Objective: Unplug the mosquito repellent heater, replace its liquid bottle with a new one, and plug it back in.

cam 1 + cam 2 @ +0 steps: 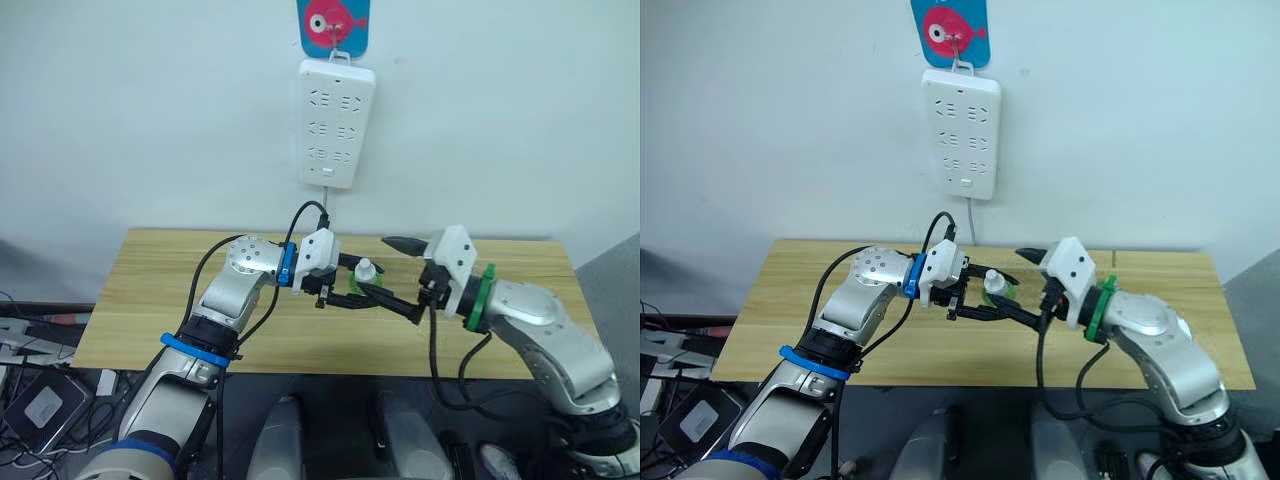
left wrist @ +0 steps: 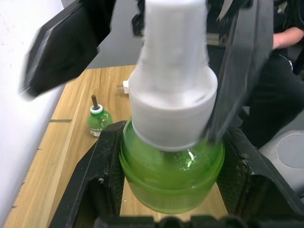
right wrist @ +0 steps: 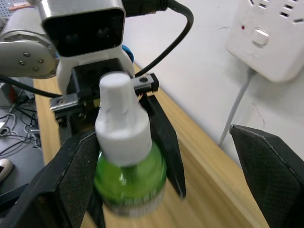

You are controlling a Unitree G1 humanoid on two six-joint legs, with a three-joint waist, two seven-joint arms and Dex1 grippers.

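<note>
Green capped bottle (image 2: 172, 156) clamped in left tool (image 1: 352, 291).

Green liquid bottle (image 3: 129, 178) with white cap, upright, clamped between the black fingers (image 3: 164, 137) of the left tool (image 3: 126, 156). That arm's white camera housing sits just behind the bottle. Right tool (image 3: 166, 190): own two fingers spread wide, one on each side of the bottle, not closed on it. Wooden counter (image 3: 209, 190) below. White power strip (image 3: 268, 35) on the wall, cord hanging down.
</note>
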